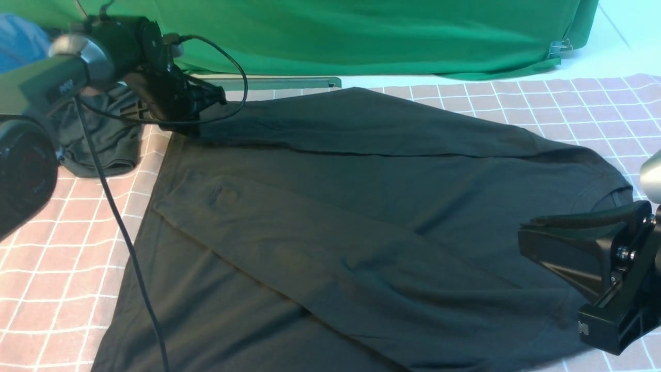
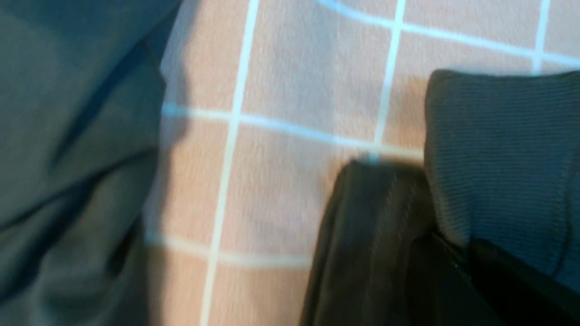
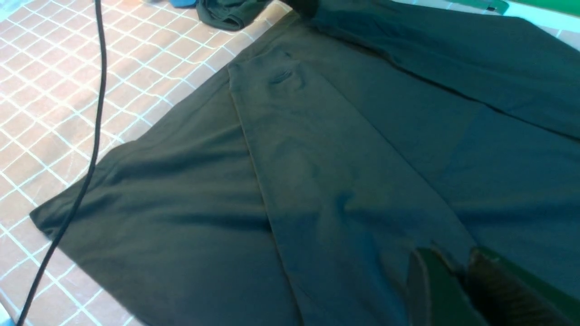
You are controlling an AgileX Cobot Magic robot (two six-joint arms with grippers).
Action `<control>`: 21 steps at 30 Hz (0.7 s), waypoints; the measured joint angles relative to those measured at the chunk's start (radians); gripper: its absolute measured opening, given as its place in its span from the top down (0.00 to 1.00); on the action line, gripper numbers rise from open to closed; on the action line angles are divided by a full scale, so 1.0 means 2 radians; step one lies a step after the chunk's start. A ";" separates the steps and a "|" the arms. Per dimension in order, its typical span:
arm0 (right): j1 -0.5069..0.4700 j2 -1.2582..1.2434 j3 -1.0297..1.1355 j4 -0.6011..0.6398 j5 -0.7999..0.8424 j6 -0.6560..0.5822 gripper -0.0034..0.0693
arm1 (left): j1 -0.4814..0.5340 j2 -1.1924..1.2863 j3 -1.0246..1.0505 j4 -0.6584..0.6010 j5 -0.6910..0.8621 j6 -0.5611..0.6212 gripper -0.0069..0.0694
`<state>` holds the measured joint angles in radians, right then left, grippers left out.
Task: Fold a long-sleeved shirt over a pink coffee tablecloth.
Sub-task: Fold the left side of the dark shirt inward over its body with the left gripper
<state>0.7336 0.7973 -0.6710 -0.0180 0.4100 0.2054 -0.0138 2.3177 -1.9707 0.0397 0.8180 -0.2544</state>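
Gripping the long-sleeved shirt's (image 1: 361, 206) cuff (image 2: 498, 158), left jaws clenched; right jaws partly open, empty, near collar (image 1: 614, 194).

Left wrist view blurred; ribbed cuff of the large black long-sleeved shirt (image 2: 498, 149) runs off-frame. Front view crops the shirt's near hem and the right gripper (image 1: 525, 232); gap between its jaws unreadable. Small dark crumpled garment (image 1: 103, 142) partly behind left arm (image 1: 41, 88).

Plain black long-sleeved shirt (image 1: 361, 206), ribbed at the cuff (image 2: 498, 149). Dusty-pink tablecloth (image 1: 51, 268) with a white grid of squares under the black left gripper (image 1: 206, 98). Plain green cloth (image 1: 361, 36) beyond it; dark grey garment (image 1: 103, 144) and blue garment (image 1: 20, 41) near it.
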 joint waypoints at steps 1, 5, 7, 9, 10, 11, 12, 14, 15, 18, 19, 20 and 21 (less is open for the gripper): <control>0.000 0.000 0.000 0.000 0.000 0.000 0.76 | 0.000 -0.013 0.000 0.000 0.017 0.000 0.87; 0.000 0.000 0.000 0.000 0.001 -0.002 0.76 | 0.000 -0.055 -0.003 -0.001 0.059 0.000 0.87; 0.000 0.000 0.000 0.000 0.001 -0.005 0.76 | -0.001 -0.073 -0.003 -0.009 0.081 0.001 0.87; 0.000 0.000 0.000 0.000 0.001 -0.007 0.76 | -0.001 -0.086 -0.004 -0.020 0.096 0.001 0.87; 0.000 0.000 0.000 -0.003 0.001 -0.009 0.76 | -0.001 -0.099 -0.004 -0.026 0.118 0.004 0.87; 0.000 0.000 0.000 -0.007 0.000 -0.009 0.76 | -0.001 -0.108 -0.004 -0.031 0.130 0.004 0.87; 0.000 0.000 0.000 -0.017 0.000 -0.009 0.76 | -0.001 -0.114 -0.004 -0.036 0.140 0.004 0.87; 0.000 0.000 0.000 -0.057 0.000 0.005 0.76 | -0.001 -0.131 -0.004 -0.044 0.172 0.004 0.87; 0.000 0.000 0.000 -0.076 0.001 0.017 0.76 | -0.002 -0.137 -0.004 -0.047 0.181 0.004 0.87; -0.003 0.000 0.000 -0.140 0.008 0.073 0.76 | -0.002 -0.161 0.009 -0.053 0.193 0.003 0.87; -0.006 0.000 0.000 -0.156 0.014 0.089 0.76 | -0.002 -0.173 0.020 -0.054 0.194 0.001 0.87; -0.013 0.000 0.000 -0.174 0.026 0.107 0.76 | -0.002 -0.187 0.038 -0.054 0.194 -0.004 0.87; -0.020 0.000 0.000 -0.184 0.036 0.116 0.76 | -0.002 -0.201 0.056 -0.052 0.194 -0.010 0.87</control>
<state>0.6940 0.7981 -0.6710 -0.3861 0.4828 0.4367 -0.0178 1.9159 -1.8588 -0.0652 1.2066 -0.2737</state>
